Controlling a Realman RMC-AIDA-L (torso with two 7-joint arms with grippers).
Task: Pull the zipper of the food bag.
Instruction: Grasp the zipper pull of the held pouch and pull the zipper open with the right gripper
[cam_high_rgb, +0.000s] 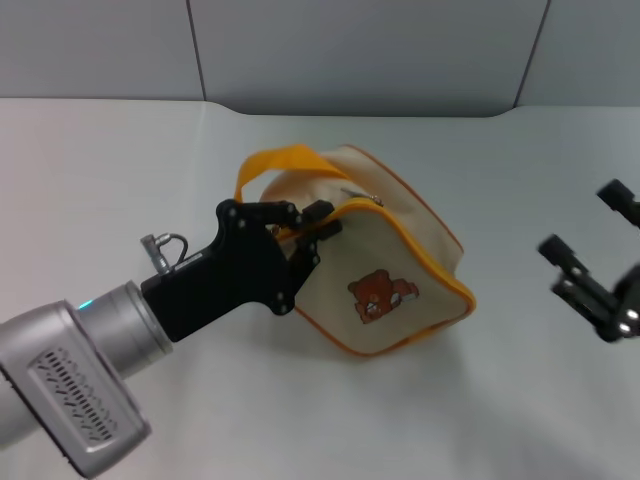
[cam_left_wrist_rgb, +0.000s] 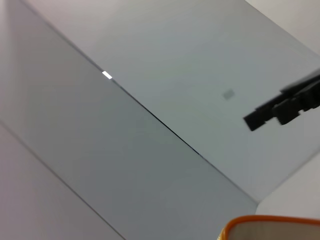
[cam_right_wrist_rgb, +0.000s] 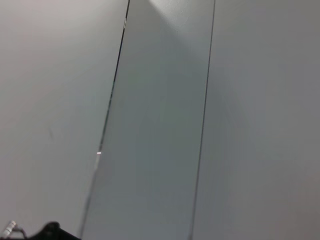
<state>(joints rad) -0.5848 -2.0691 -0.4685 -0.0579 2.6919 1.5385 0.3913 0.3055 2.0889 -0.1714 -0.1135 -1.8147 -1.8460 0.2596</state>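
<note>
The food bag (cam_high_rgb: 385, 265) lies mid-table, bear print facing near. The left gripper (cam_high_rgb: 318, 228) is pinched on the bag's left end by the zipper (cam_high_rgb: 425, 245). The right gripper (cam_high_rgb: 585, 245) hovers spread open, empty, far right.

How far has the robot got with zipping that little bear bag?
Early. The left gripper has reached the food bag and its fingers sit at the zipper end beside the handle. The metallic pull tab looks untouched. The right gripper waits open, well aside.
</note>
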